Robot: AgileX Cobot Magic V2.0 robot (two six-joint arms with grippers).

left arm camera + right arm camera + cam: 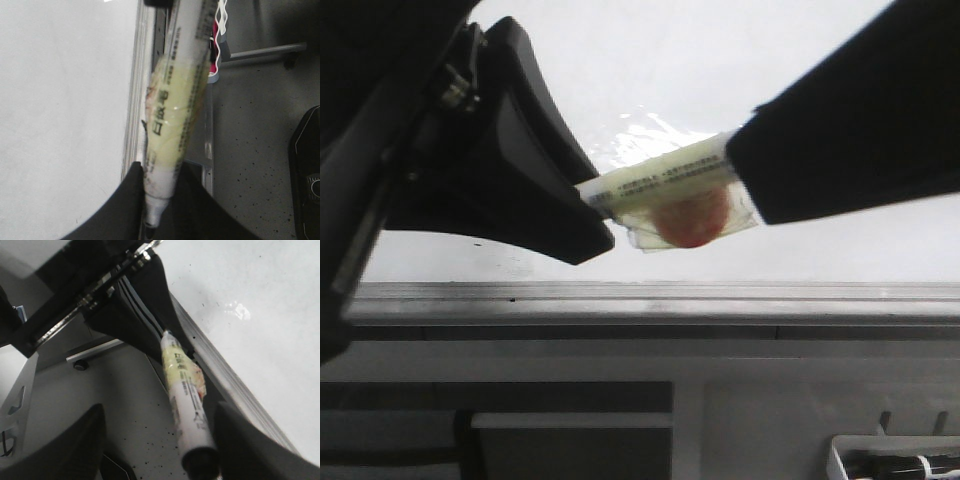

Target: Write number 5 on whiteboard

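A white marker pen (660, 180) with a yellowish label and a taped-on red patch (692, 220) hangs tilted, its right end higher, just above the near edge of the whiteboard (670, 60). My left gripper (595, 210) is shut on the pen's tip end (161, 172), and the dark nib pokes out below the fingers. My right gripper (159, 407) stands open around the pen's black rear end (200, 460), which lies close to one finger (240, 440). From the front, the right gripper (740, 170) hides that end. The number 5 is out of view; the glossy board (260, 300) shows only glare and specks.
A grey metal edge rail (650, 300) runs along the board's near side. Below it sits a grey panel with dark recesses (570, 420), and a white tray (895, 460) is at the lower right. A speckled grey floor (250, 150) lies beside the board.
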